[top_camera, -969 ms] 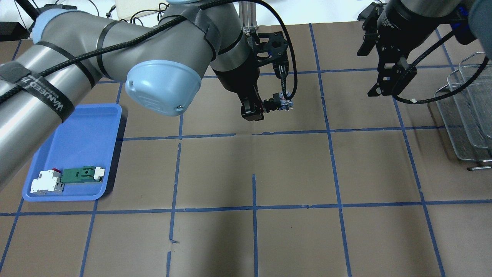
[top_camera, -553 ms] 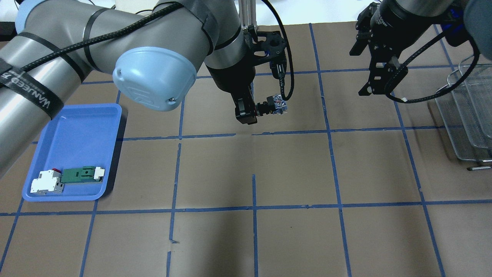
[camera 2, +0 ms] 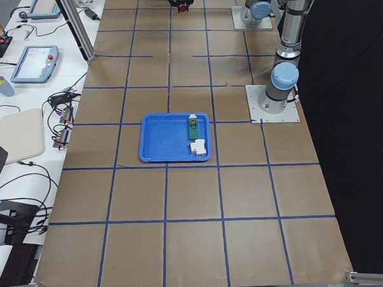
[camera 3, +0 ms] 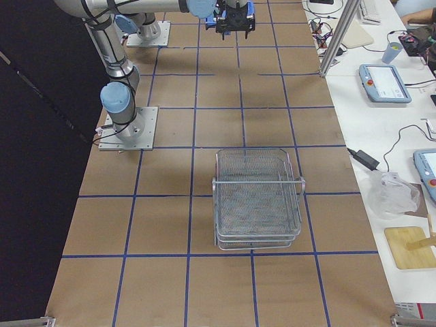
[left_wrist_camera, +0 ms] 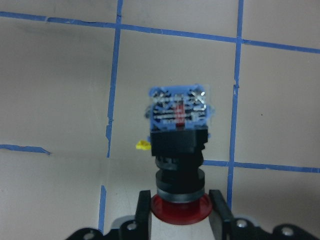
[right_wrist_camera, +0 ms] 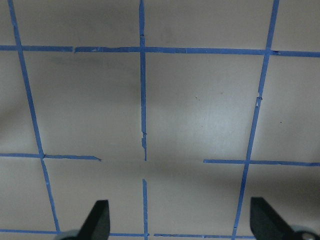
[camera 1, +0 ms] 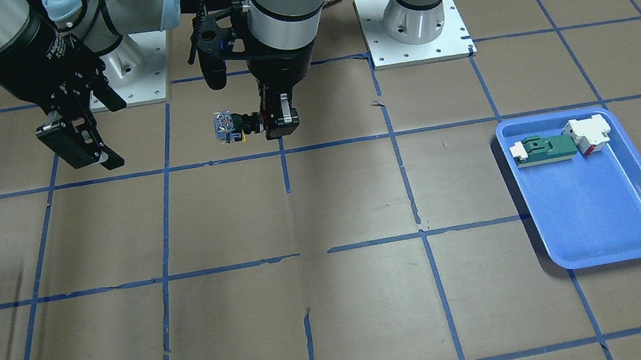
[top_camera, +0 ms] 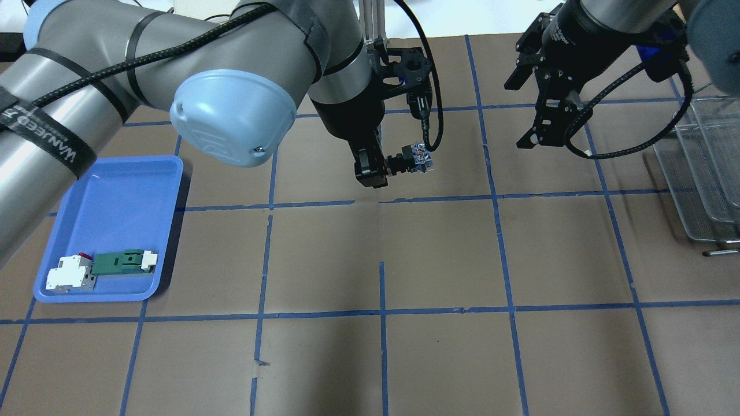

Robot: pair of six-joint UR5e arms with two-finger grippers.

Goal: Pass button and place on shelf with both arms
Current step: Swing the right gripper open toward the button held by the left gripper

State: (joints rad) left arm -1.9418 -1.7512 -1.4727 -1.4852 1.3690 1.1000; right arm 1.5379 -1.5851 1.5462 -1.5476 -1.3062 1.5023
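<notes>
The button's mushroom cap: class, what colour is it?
Red. The button's cap shows best in the left wrist-mounted view.

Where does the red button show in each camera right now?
Front-facing: button upper middle, left of centre.
Overhead: button upper middle.
Exterior left: button at top edge.
Exterior right: cannot make it out.
Left wrist: button centred.
Right wrist: not in it.
Shared landmark: left gripper clamping its red cap.

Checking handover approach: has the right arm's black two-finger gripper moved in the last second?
Yes. The black right gripper shifted left in the overhead view, away from the silver wire shelf.
</notes>
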